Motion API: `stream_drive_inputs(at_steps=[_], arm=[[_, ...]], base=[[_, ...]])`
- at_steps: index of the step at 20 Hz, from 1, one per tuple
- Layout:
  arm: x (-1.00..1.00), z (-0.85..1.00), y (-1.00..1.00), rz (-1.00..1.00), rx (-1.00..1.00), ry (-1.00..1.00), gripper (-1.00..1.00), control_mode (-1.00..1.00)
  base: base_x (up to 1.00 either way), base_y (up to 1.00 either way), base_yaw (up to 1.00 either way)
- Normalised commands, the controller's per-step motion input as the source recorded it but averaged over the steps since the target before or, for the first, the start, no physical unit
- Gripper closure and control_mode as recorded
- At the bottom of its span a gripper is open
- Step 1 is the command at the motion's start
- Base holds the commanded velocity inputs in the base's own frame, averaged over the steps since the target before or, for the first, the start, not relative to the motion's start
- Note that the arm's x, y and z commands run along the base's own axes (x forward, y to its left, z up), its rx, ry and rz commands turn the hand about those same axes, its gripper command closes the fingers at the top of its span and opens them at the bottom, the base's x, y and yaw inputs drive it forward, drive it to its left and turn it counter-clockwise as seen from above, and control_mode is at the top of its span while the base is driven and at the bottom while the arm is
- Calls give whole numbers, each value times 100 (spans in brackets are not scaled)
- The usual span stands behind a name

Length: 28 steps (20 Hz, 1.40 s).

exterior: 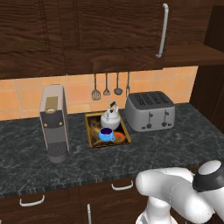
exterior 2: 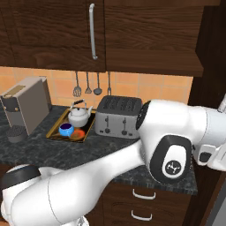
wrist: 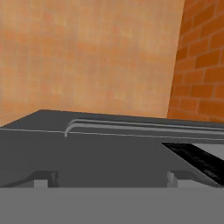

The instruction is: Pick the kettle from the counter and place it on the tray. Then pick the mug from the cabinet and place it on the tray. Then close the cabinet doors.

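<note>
The silver kettle (exterior: 110,117) (exterior 2: 79,115) stands upright on the back half of the gold-rimmed tray (exterior: 90,131) (exterior 2: 54,129). In front of it on the same tray sits the blue mug (exterior: 106,134) (exterior 2: 66,129). The tray lies on the dark marbled counter (exterior: 153,146). Above, one cabinet door (exterior: 122,26) (exterior 2: 53,31) with a long silver bar handle (exterior: 162,30) is shut. To its right the cabinet's plank shelf (exterior: 190,54) shows, and a dark panel (exterior: 212,83) stands out at the far right. My gripper (wrist: 109,179) is open and holds nothing; its fingertips (wrist: 43,178) point over a flat grey surface.
A boxy silver toaster (exterior: 151,111) (exterior 2: 118,115) stands right of the tray, a coffee machine (exterior: 54,122) (exterior 2: 26,106) left of it. Utensils (exterior: 107,87) hang on the tiled wall. In the hand view are a grey bar handle (wrist: 144,126) and a brick wall (wrist: 201,65).
</note>
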Motion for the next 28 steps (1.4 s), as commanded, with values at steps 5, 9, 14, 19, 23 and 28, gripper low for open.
stream_drive_inputs(at_steps=[5, 9, 14, 19, 23, 28], arm=[[49, 0, 18, 9, 0, 0, -100, -100], [51, 1, 28, 16, 0, 0, -100, -100], [36, 5, 26, 29, 0, 0, -100, -100], [11, 8, 35, 32, -4, 0, -100, -100], [12, 9, 47, 31, -9, 0, -100, -100], [28, 15, 45, 27, -4, 5, -100, -100]], base=[[0, 0, 0], [0, 0, 0], [0, 0, 0], [0, 0, 0], [0, 0, 0], [0, 0, 0]])
